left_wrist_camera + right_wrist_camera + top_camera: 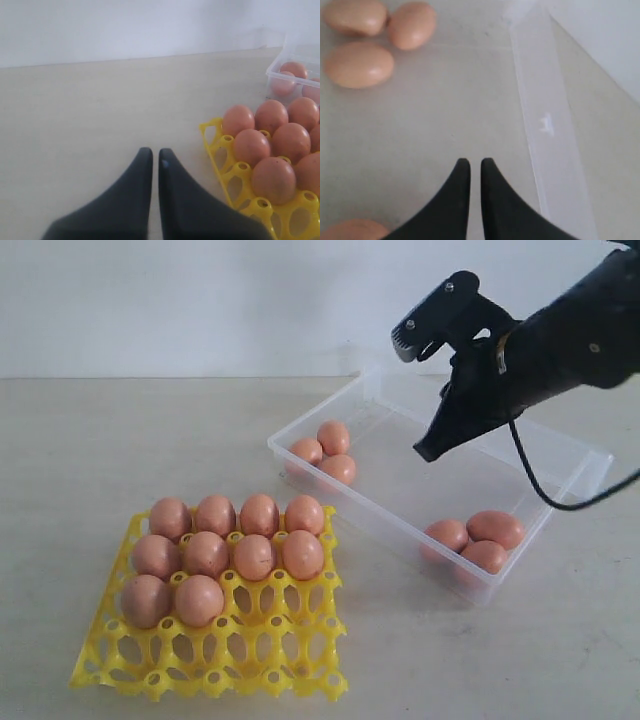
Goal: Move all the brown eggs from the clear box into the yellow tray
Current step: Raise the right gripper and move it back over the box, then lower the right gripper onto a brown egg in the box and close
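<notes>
10 brown eggs (230,540) are sitting in yellow tray (290,665), 6 in clear box (400,530); right gripper (425,452) hovering closed, empty.

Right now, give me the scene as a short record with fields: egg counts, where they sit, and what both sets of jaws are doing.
yellow tray: ten brown eggs, two full rows at the back plus two in the third row; front cups empty
clear box: six eggs, three in the far left corner, three in the near right corner
right jaws: shut, empty, above the clear box
left jaws: shut, empty, over the table beside the tray
task: unfinished
</notes>
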You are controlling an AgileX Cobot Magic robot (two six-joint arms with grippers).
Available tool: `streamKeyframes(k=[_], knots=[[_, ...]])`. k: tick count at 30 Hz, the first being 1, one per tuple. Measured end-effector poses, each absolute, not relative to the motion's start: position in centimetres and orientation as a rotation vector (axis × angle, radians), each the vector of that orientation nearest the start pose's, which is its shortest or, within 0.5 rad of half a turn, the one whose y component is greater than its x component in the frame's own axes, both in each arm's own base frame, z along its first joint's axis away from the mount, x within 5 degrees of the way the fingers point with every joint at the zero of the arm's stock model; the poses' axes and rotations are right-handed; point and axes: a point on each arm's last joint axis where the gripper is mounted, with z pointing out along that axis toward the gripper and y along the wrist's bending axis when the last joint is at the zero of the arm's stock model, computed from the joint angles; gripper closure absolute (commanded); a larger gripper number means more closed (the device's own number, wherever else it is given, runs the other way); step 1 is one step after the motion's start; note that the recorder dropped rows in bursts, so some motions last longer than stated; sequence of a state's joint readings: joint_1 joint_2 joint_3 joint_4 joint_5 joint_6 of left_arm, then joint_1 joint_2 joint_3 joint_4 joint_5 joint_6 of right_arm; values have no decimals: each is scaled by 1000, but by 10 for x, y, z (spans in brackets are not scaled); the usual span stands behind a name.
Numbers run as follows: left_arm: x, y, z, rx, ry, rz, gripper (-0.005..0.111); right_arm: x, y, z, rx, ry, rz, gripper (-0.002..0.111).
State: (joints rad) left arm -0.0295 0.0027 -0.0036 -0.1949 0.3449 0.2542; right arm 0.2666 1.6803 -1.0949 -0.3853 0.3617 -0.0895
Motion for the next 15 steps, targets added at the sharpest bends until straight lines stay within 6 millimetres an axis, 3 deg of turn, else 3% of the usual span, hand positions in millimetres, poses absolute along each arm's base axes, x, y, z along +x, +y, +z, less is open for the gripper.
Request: streamKeyframes(k=[2, 3, 4, 6, 7, 8, 9, 10, 13, 15], knots=[[53, -8, 184, 137, 1816, -31, 103, 372, 69, 235, -659, 2396, -285, 104], [53, -8, 184, 137, 1816, -31, 103, 392, 51, 239, -519, 2552, -347, 104], [53, -8, 184, 137, 1816, -31, 103, 398, 43, 239, -470, 2638, -370, 104], [53, -8, 184, 137, 1816, -31, 103, 411, 32, 256, -366, 2811, -282, 104], [53, -8, 184, 137, 1816, -31, 103, 416, 41, 270, -390, 2839, -71, 104], [53, -8, 184, 137, 1816, -31, 103, 418, 47, 278, -423, 2816, 28, 104], [53, -8, 184, 137, 1816, -31, 103, 416, 64, 286, -533, 2768, 222, 104], [53, -8, 184, 137, 1816, -31, 103, 414, 75, 288, -642, 2741, 254, 104], [53, -8, 184, 137, 1816, -31, 103, 407, 95, 281, -925, 2708, 116, 101], [53, -8, 184, 137, 1816, -31, 103, 402, 97, 268, -1076, 2709, 65, 80]])
